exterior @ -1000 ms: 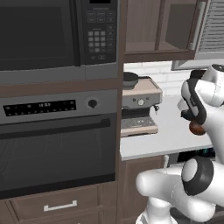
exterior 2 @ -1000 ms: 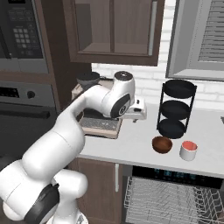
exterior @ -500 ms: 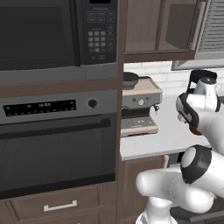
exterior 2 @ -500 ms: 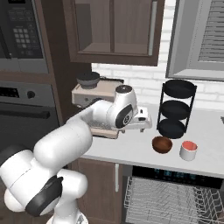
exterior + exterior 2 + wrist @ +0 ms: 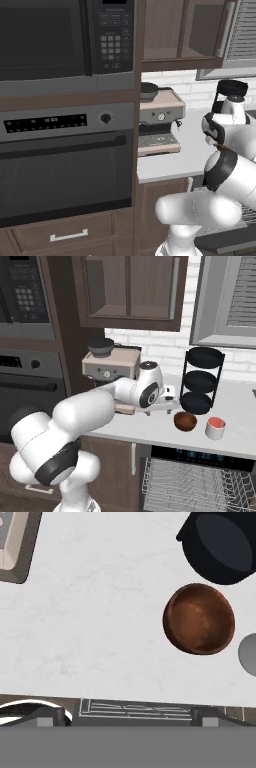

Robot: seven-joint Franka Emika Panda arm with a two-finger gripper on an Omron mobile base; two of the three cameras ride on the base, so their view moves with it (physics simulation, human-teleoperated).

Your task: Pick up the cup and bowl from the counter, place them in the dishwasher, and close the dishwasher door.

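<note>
Scene: As the white arm reaches out over the pale counter (image 5: pixel 150 431), both dishes wait untouched beside a black three-tier stand (image 5: pixel 202 379); an espresso machine (image 5: pixel 109 367) stands further left

Bowl: brown bowl (image 5: pixel 185 421) sits upright on the counter, just in front of the stand and left of the cup; seen from above by the hand camera (image 5: pixel 199 618); it looks rigid, light and smooth-glazed, likely breakable if dropped; a pinch across one wall at the rim seems the surest hold

Cup: small white cup (image 5: pixel 215 428) with a red inside, near the bowl but apart from it; probably light and stiff; one finger inside, one outside the rim should serve

Dishwasher: dishwasher (image 5: pixel 200 476) open below the counter, grey wire rack (image 5: pixel 195 487) pulled out

Arm: elbow low, forearm level over the counter, wrist turned so the hand looks straight down, left of the bowl

Pincer: whether released or clenched cannot be told; it holds nothing that can be seen
</note>
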